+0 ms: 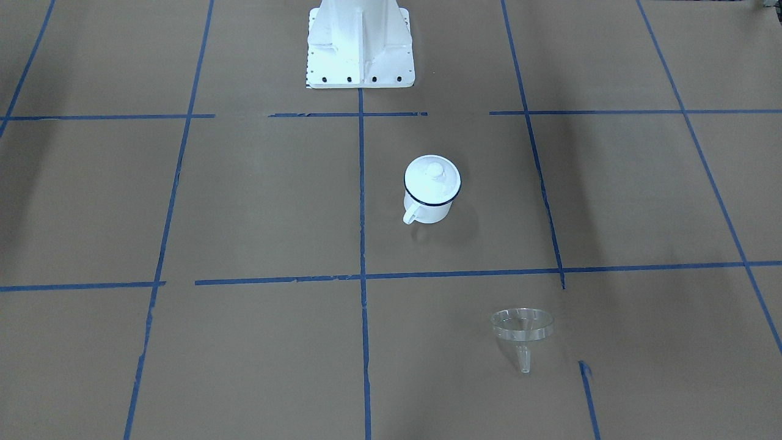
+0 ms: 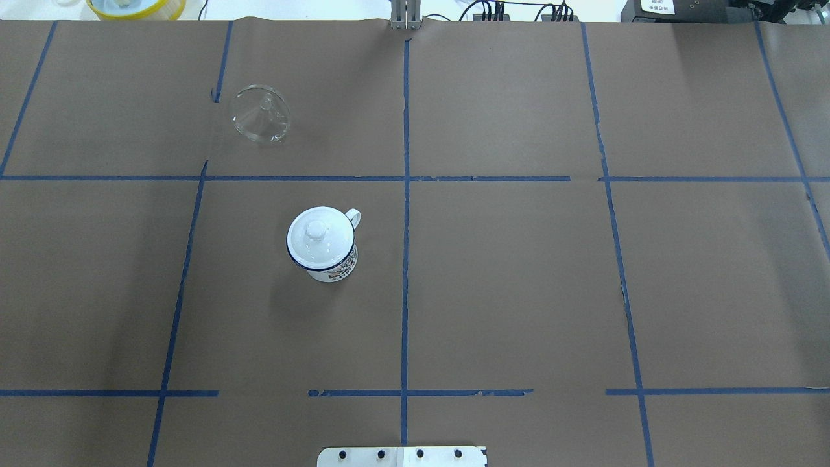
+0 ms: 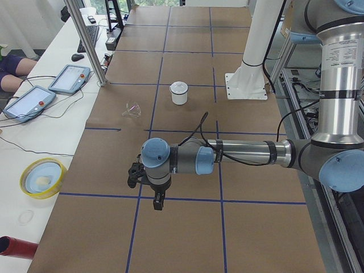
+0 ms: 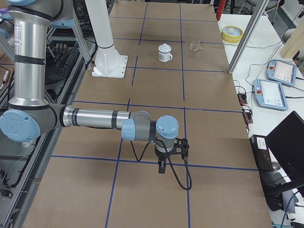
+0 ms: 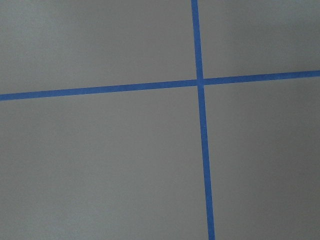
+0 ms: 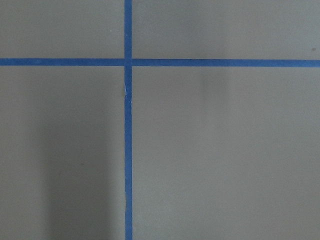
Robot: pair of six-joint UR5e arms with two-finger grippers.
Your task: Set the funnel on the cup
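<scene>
The cup [image 1: 431,211] is a white enamel mug with a dark blue rim, upright near the table's middle, and a round white knobbed lid [image 1: 432,177] sits on it. The clear funnel [image 1: 522,327] lies on its side on the brown paper, apart from the cup, towards the operators' side; the overhead view shows it at the far left [image 2: 260,113]. My left gripper [image 3: 157,202] shows only in the exterior left view and my right gripper [image 4: 162,167] only in the exterior right view. Both hang over bare paper far from both things; I cannot tell whether they are open or shut.
The white robot pedestal [image 1: 360,43] stands at the table's robot side. A yellow-rimmed bowl [image 3: 41,177], two teach pendants [image 3: 28,101] and a metal post [image 3: 85,40] stand beyond the far edge. Blue tape lines cross the paper.
</scene>
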